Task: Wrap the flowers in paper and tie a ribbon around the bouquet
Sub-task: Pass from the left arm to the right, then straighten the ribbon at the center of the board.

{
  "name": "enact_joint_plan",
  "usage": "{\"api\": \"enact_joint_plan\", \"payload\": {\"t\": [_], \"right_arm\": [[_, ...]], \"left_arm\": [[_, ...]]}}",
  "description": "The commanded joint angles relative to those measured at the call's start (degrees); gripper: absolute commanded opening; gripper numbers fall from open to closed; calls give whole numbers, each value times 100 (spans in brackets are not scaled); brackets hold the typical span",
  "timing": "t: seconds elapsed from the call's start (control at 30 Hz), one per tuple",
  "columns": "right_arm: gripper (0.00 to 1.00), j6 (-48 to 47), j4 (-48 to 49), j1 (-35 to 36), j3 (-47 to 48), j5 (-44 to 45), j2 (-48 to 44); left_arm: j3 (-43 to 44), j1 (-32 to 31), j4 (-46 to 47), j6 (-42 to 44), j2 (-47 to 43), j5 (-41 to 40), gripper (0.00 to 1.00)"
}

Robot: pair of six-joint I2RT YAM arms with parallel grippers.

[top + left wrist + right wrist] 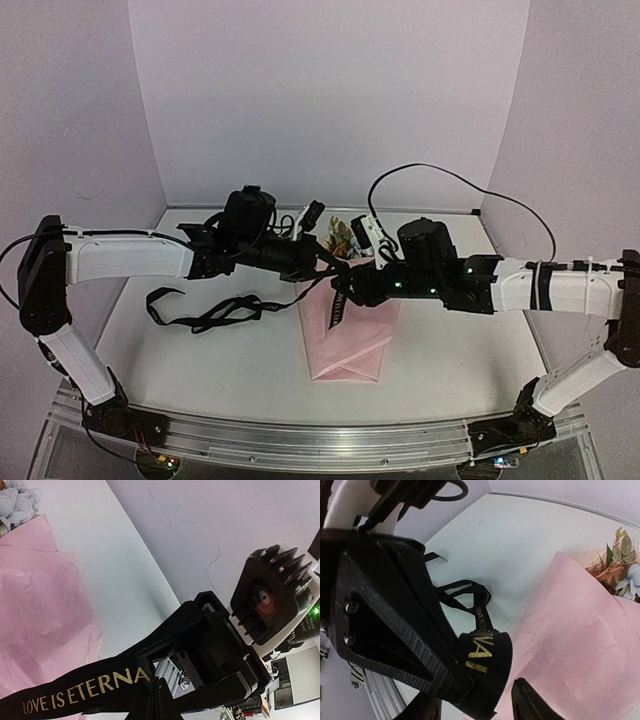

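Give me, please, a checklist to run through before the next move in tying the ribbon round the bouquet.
1. Left claw shut on the long black gold-lettered ribbon: ok.
2. Right claw clamped on that ribbon: not ok; it hangs between the open fingers.
3. Pink paper cone bouquet lying on the white table: ok.
4. Blue, cream and orange blooms showing at its wide end: ok.
5. Ribbon fully round the cone: not ok.

Both arms extended inward, left claw clamped, right claw parted
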Motion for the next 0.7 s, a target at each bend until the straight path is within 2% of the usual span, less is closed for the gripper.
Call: {"api": "enact_joint_plan", "payload": {"t": [0.0, 0.07, 0.1, 0.2, 0.27, 0.4, 0.43, 0.57, 0.67], "right_arm": [[18, 165, 170, 26, 125, 489, 13], [1, 147, -49, 29, 25, 699, -102], [0, 122, -262, 28, -8, 812, -180], [0, -34, -1149, 23, -92, 1292, -493], [0, -160, -1849, 24, -98, 1652, -712], [0, -368, -2671, 27, -197, 1916, -1062], [0, -393, -2792, 27, -216, 1898, -1120], [0, -391, -3064, 24, -236, 1812, -1202], [0, -364, -3098, 26, -263, 1736, -1202]], "left_arm": [[213, -28, 167, 76, -47, 28, 1], [101, -28, 89, 66, -188, -230, 6], [44, -28, 27, 69, -274, -399, 11], [-214, -13, -364, 0, -650, -1296, 39], [-451, 30, -829, -279, -1059, -2313, 50], [-1048, 389, -2297, -1384, -1795, -4125, 58], [-1247, 527, -2669, -1736, -1987, -4443, 57], [-2147, 1262, -3664, -2821, -2856, -5113, 54], [-2512, 1574, -4212, -3192, -3291, -5667, 56]]}}
